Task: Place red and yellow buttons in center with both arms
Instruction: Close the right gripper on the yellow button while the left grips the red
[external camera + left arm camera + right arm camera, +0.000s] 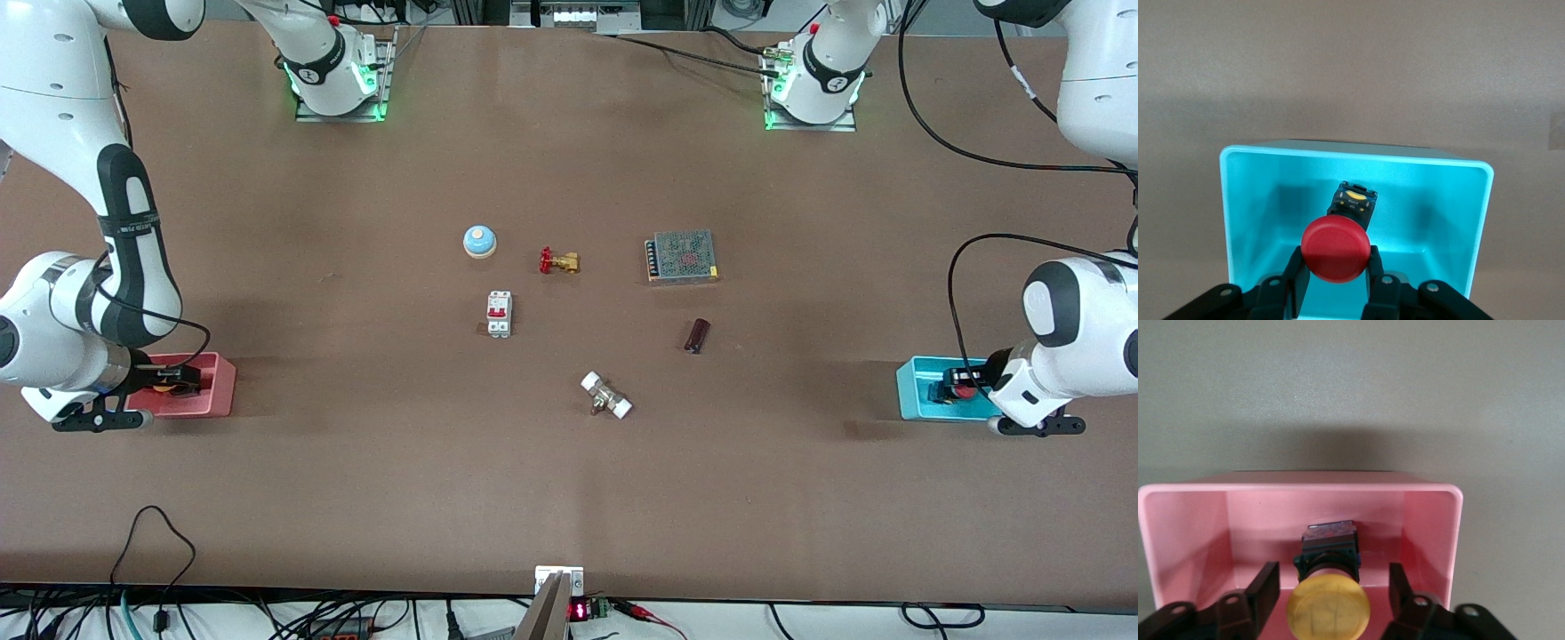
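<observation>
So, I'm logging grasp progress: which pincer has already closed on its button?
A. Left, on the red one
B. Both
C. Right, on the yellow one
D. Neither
A: the left pincer has its fingers against the red button in the cyan bin, while the right pincer stands open around the yellow button in the pink bin.

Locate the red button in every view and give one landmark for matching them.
Front view: red button lies inside the cyan bin at the left arm's end of the table, mostly hidden by the left gripper.
Left wrist view: red button between the fingers, cap facing the camera.
Right wrist view: not in it.
Shared landmark: the cyan bin.
</observation>
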You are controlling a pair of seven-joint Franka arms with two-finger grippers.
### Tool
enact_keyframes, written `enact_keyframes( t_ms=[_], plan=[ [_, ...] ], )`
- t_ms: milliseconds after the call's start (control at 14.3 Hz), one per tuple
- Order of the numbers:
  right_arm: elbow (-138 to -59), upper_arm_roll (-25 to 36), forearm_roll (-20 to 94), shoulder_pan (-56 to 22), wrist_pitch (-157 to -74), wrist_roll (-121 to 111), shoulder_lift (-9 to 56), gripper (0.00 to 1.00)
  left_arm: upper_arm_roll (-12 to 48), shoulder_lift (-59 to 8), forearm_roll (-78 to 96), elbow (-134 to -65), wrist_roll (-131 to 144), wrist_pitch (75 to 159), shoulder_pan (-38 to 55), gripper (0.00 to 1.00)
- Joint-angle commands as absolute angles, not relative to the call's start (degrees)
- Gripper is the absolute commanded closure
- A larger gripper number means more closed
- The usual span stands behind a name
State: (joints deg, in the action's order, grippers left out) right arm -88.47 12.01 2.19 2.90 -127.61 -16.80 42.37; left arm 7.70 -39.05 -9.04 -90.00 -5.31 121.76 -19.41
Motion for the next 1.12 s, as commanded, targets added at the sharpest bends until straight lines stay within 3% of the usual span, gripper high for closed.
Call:
enact_keyframes(
  t_ms=[0,70,280,629,1049],
  plan=[
    [-86.84,11.51,3.16,3.52,-127.71,-18.37,43.33,0.37,7.82,-39.02,-10.11,-88.34,-4.75,121.47,-19.25,0.76],
    [-86.75,11.51,3.16,3.43,-127.62,-18.37,43.42,0.46,7.91,-38.50,-10.28,-87.11,-4.75,120.86,-19.25,0.80],
    [-86.49,11.51,3.16,3.43,-127.62,-19.86,43.33,0.58,8.52,-34.20,-10.46,-86.92,-4.83,117.17,-19.16,0.84],
    [-85.00,11.60,3.25,3.43,-126.30,-20.57,42.02,0.59,9.57,-28.31,-10.11,-87.01,-1.16,110.67,-16.00,0.85],
    [-84.90,11.34,3.34,-0.16,-117.35,-20.04,32.09,0.59,18.71,-27.42,-10.02,-89.20,13.50,106.70,-15.38,0.85]
  ],
)
